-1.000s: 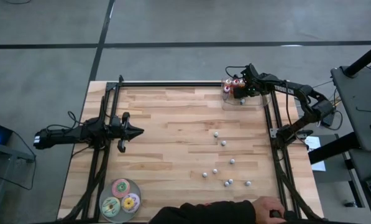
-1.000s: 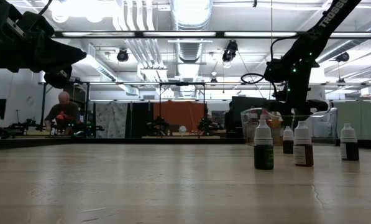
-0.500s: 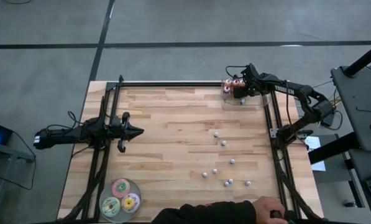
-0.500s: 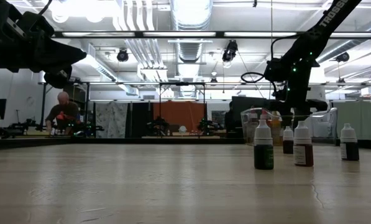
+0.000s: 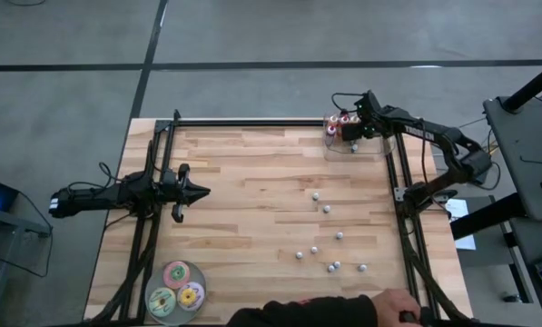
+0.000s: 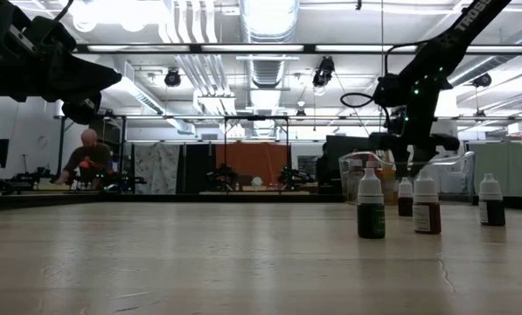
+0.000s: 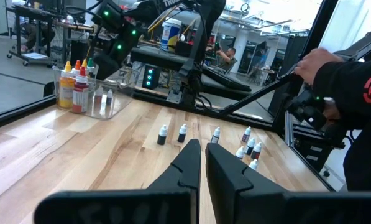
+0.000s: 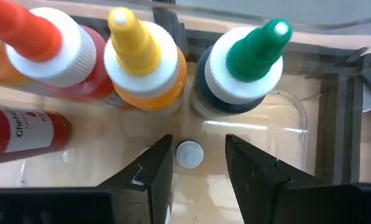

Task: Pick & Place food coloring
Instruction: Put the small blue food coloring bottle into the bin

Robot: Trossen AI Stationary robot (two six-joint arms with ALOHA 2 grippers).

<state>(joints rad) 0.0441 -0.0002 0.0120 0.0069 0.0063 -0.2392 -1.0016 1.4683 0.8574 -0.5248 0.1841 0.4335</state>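
Note:
Several tiny food coloring bottles (image 5: 326, 209) with pale caps stand scattered on the right half of the wooden table (image 5: 252, 209). They also show in the low view as bottles (image 6: 371, 206). One tiny bottle (image 8: 189, 154) stands inside a clear container (image 5: 366, 143) at the far right corner, next to larger bottles with red (image 8: 42, 37), yellow (image 8: 141, 53) and green (image 8: 247, 59) tips. My right gripper (image 8: 197, 163) hangs open over it and points down, one finger on either side of its cap with a gap on both sides. My left gripper (image 5: 201, 192) waits shut at the left.
Three flat round discs (image 5: 177, 289) lie at the near left corner. A person's hand and dark sleeve (image 5: 343, 311) reach over the near edge, and the hand also shows beside the frame (image 7: 322, 62). Black frame rails (image 5: 405, 209) run along the table's sides.
My right gripper has opened a little wider above the clear container. The tiny bottle stays standing inside it.

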